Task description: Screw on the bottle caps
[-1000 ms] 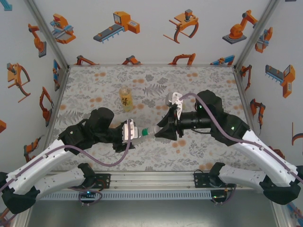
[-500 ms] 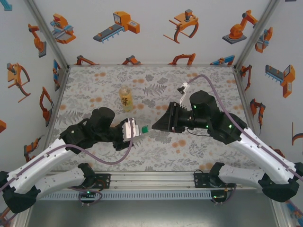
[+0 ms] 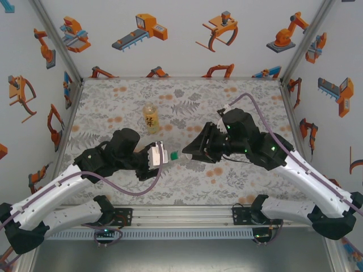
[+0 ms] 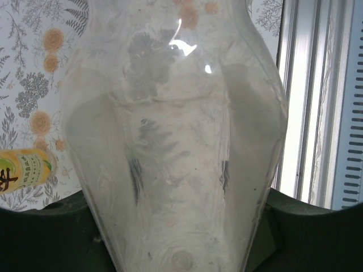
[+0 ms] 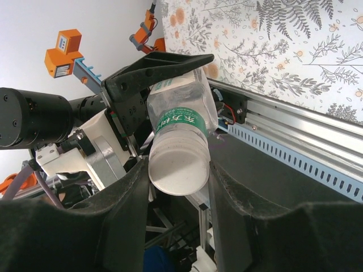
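Observation:
A clear bottle (image 3: 168, 157) with a green label band (image 5: 180, 120) is held tilted above the table between my two arms. My left gripper (image 3: 156, 156) is shut on its body, and the bottle's clear wall (image 4: 176, 141) sits right up against the left wrist camera. A white bottle cap (image 5: 177, 169) sits on the neck, facing the right wrist camera. My right gripper (image 5: 178, 177) is shut on that cap, one dark finger (image 5: 127, 204) against each side. In the top view the right gripper (image 3: 186, 153) meets the bottle's neck end. An amber bottle (image 3: 150, 118) with a yellow label stands upright farther back.
The amber bottle (image 4: 25, 170) also shows at the left of the left wrist view. The metal rail (image 3: 181, 215) runs along the table's near edge. Both arms' cables loop well above the floral tabletop (image 3: 187, 102).
My right wrist has rolled around the cap while staying shut on it, and its cable has swung over to the right. The left gripper has kept hold of the bottle, hardly moving.

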Robot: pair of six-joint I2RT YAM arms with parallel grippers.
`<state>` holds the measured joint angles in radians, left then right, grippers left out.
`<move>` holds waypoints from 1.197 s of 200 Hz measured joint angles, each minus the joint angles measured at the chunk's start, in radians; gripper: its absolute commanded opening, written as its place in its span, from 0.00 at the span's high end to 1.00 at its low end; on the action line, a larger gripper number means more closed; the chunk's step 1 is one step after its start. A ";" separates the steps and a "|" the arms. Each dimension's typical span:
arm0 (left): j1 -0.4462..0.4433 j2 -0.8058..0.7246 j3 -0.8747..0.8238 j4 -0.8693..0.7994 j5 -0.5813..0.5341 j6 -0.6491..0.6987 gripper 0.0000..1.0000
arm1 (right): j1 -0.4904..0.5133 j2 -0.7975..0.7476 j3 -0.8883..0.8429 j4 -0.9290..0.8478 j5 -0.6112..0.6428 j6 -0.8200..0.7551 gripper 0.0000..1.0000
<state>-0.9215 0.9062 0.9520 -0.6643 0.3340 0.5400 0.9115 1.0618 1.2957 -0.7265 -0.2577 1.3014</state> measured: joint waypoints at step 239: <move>-0.002 0.003 0.000 0.095 0.065 0.000 1.00 | 0.008 -0.038 0.122 -0.045 -0.358 -1.792 0.35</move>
<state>-0.9234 0.9092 0.9520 -0.5694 0.3992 0.5396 0.9192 1.0241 1.4181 -0.7715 -0.6155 -0.4904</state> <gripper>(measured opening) 0.555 0.676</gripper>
